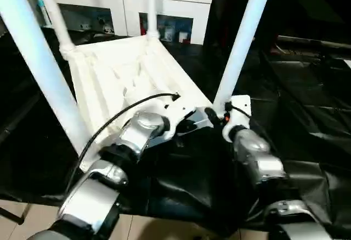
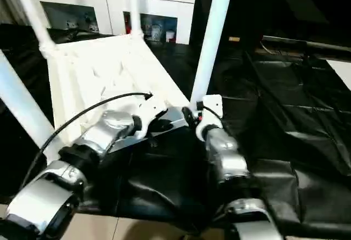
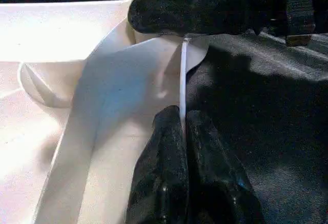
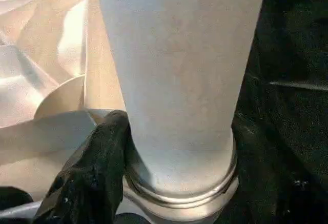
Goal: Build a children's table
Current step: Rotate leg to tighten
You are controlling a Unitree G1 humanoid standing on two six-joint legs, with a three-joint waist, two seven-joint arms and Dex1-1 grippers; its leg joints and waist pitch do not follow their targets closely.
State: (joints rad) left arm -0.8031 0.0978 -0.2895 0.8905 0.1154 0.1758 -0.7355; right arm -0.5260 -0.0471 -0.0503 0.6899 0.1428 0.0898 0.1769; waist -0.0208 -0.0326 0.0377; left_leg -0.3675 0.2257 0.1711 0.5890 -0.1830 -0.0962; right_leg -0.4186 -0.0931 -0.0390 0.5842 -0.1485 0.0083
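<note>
Four legs stand socketed; right gripper (image 4: 169, 147) clasps near-right leg (image 1: 241, 48), left gripper (image 3: 183, 147) closed at tabletop (image 1: 126, 75) rim. Next, presumably: press leg home.

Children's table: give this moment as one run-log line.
children's table: upside down, four legs up | left tool: shut on tabletop rim | right tool: around near-right leg base

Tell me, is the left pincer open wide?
No, the left pincer is shut on the table top's thin rim.
</note>
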